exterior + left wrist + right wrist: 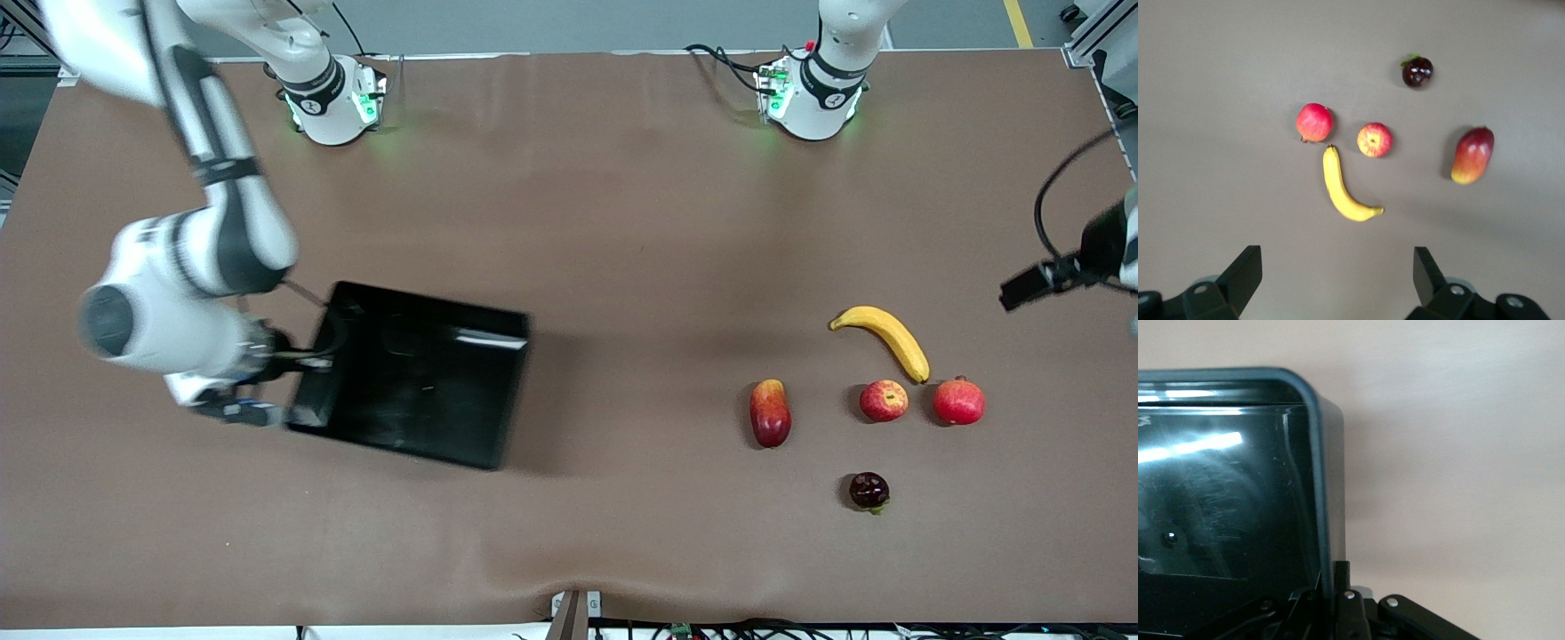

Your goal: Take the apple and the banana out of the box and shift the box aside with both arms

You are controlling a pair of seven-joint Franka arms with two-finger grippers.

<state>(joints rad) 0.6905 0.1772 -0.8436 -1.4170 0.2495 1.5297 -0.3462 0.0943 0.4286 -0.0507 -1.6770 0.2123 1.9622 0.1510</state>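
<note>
The box [427,382] is a shallow glossy black tray toward the right arm's end of the table. My right gripper [307,360] is shut on its side wall, and in the right wrist view the gripper [1333,587] pinches the box's [1225,507] thin rim. I cannot tell whether the box rests on the table. The yellow banana [885,338] [1341,190] lies toward the left arm's end, and the streaked red apple [884,400] [1375,140] lies just nearer the front camera than it. My left gripper [1338,257] hangs open and empty above the table beside the banana.
An oblong red-and-yellow fruit [770,412] [1473,155] and a plain red round fruit [958,401] [1314,123] flank the apple. A small dark fruit [869,491] [1417,71] lies nearest the front camera. Brown tabletop stretches between box and fruits.
</note>
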